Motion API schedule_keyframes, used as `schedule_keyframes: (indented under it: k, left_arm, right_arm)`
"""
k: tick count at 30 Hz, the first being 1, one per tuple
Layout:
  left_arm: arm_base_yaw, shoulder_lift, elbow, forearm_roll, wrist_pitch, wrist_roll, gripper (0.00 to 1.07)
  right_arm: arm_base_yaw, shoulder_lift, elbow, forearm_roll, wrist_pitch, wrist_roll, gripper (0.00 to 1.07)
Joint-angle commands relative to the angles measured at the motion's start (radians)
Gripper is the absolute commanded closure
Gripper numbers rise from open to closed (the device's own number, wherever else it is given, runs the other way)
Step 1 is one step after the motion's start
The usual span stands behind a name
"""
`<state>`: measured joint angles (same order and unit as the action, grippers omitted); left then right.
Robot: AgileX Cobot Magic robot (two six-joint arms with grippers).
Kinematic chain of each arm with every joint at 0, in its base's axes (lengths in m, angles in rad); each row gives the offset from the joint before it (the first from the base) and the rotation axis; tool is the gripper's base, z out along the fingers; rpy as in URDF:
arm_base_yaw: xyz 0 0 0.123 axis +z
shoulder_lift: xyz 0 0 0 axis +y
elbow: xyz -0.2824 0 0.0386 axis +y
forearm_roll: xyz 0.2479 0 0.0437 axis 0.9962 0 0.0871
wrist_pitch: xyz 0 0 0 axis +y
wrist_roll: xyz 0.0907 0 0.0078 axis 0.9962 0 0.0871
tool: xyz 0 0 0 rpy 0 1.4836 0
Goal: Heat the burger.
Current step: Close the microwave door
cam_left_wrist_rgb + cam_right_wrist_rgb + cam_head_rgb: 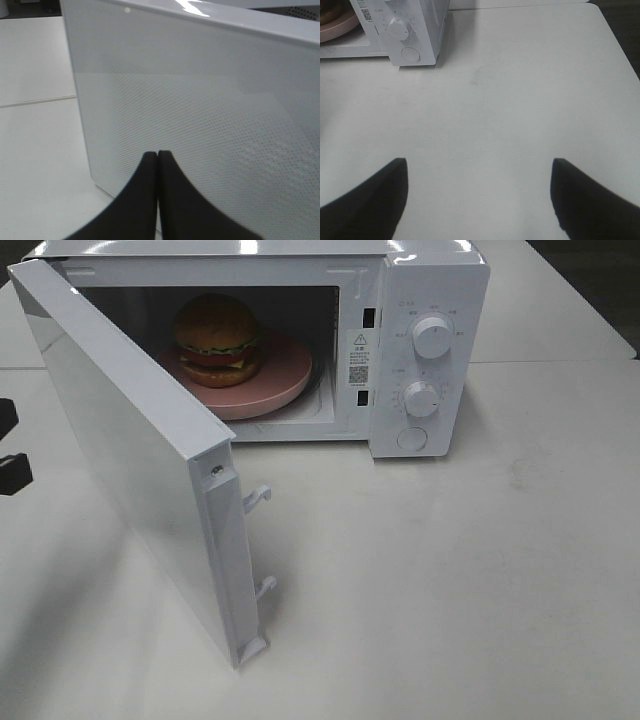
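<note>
The burger (pixel 218 338), with its brown bun, lettuce, tomato and cheese, sits on a round pink plate (pixel 285 390) inside the white microwave (pixel 430 300). The microwave door (pixel 130 450) stands swung wide open toward the front left. My left gripper (pixel 158 155) is shut with nothing in it, its tips close to the outer face of the door (pixel 200 100). My right gripper (pixel 479 162) hangs open and empty over the bare table, well to the right front of the microwave (pixel 427 30). A sliver of the plate (pixel 337 27) shows in the right wrist view.
Two knobs (pixel 432 337) (pixel 421 398) and a round button (pixel 411 438) sit on the microwave's right panel. Door latch hooks (pixel 258 498) stick out from the door's free edge. Black parts of the left arm (pixel 12 472) show at the far left edge. White table (pixel 480 580) spreads right.
</note>
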<state>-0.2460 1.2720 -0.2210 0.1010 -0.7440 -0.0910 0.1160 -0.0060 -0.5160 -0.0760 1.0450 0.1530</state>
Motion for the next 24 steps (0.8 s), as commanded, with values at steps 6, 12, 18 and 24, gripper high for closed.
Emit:
schedule_keyframes:
  k: [6, 12, 18, 24]
  left_arm:
    - [-0.016, 0.088, -0.055, 0.091, -0.05, -0.071, 1.07]
    - [-0.082, 0.177, -0.124, 0.079, -0.048, -0.068, 1.07]
    - [-0.158, 0.229, -0.17, -0.004, -0.049, -0.056, 1.07]
    - [-0.211, 0.276, -0.209, -0.052, -0.046, -0.036, 1.07]
  right_arm:
    - [-0.006, -0.026, 0.001, -0.003, -0.008, -0.006, 0.32]
    - [-0.006, -0.026, 0.001, -0.003, -0.008, -0.006, 0.32]
    - [-0.006, -0.026, 0.001, -0.003, -0.008, -0.006, 0.32]
    - [-0.006, -0.026, 0.001, -0.003, -0.008, -0.006, 0.32]
